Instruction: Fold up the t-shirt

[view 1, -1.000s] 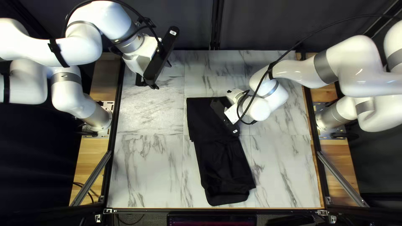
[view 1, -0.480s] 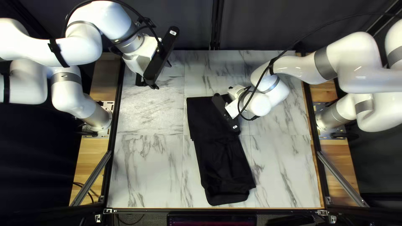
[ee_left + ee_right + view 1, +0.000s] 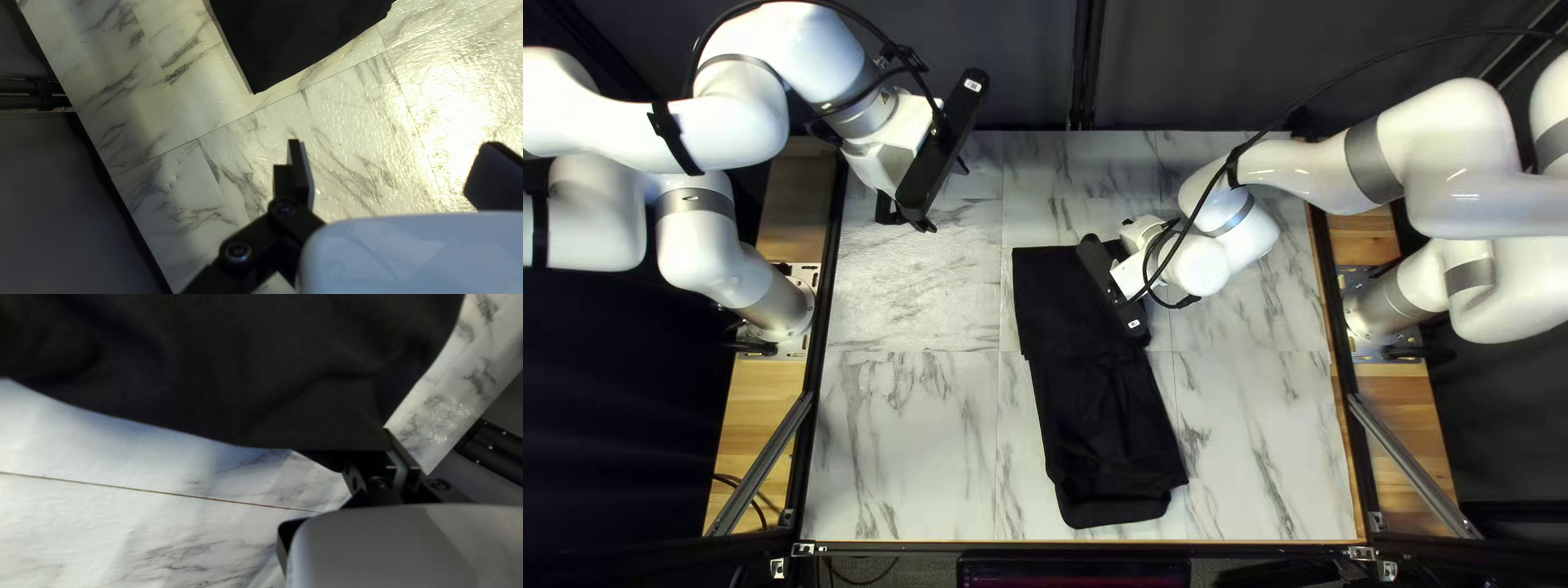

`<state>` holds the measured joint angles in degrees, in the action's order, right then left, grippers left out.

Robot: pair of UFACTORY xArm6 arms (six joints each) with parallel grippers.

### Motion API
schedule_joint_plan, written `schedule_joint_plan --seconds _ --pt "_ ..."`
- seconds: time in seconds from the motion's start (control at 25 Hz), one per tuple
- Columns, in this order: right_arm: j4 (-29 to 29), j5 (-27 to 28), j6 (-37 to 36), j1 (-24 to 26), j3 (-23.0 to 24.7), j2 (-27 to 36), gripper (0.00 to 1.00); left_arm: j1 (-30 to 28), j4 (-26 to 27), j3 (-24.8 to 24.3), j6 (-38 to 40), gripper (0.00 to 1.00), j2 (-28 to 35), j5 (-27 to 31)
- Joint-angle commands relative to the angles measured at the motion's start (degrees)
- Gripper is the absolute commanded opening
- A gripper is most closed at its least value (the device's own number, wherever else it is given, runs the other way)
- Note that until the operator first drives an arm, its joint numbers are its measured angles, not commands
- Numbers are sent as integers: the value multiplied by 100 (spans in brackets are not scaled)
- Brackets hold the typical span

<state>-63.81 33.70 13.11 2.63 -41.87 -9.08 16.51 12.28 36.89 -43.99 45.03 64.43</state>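
Observation:
The black t-shirt (image 3: 1095,425) lies as a long folded strip down the middle of the table. My right gripper (image 3: 1116,292) is over its far right part, its fingertips hidden from above. In the right wrist view, the gripper (image 3: 393,452) is shut on a corner of the shirt (image 3: 234,375), and the cloth edge there hangs raised off the table. My left gripper (image 3: 907,217) hovers over the far left of the table, away from the cloth. Seen from its own wrist, the left gripper (image 3: 397,174) stands open above bare marble, with the shirt (image 3: 294,38) some way ahead.
The marble-patterned table (image 3: 904,436) shows bare on both sides of the shirt. A dark frame rail (image 3: 813,414) runs along its left edge and another (image 3: 1342,370) along its right. A dark curtain (image 3: 1220,65) hangs behind the far edge.
My right arm has shifted slightly toward the far edge and right. The shirt has followed, its near end sliding a little away from the near table edge. My left arm has not moved.

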Motion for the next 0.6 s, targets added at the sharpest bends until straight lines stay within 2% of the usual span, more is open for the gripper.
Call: schedule_joint_plan --seconds 0.04,0.48,0.56,0.6 --pt "-78 -63 45 -13 -16 -65 100 0 0 0 0 100 0 0" --pt "172 43 -91 -140 -55 -16 100 0 0 0 0 100 0 0" --pt "166 42 -104 -120 -75 -31 97 0 0 0 0 100 0 0" --pt "162 41 -110 -112 -87 -40 88 0 0 0 0 100 0 0"
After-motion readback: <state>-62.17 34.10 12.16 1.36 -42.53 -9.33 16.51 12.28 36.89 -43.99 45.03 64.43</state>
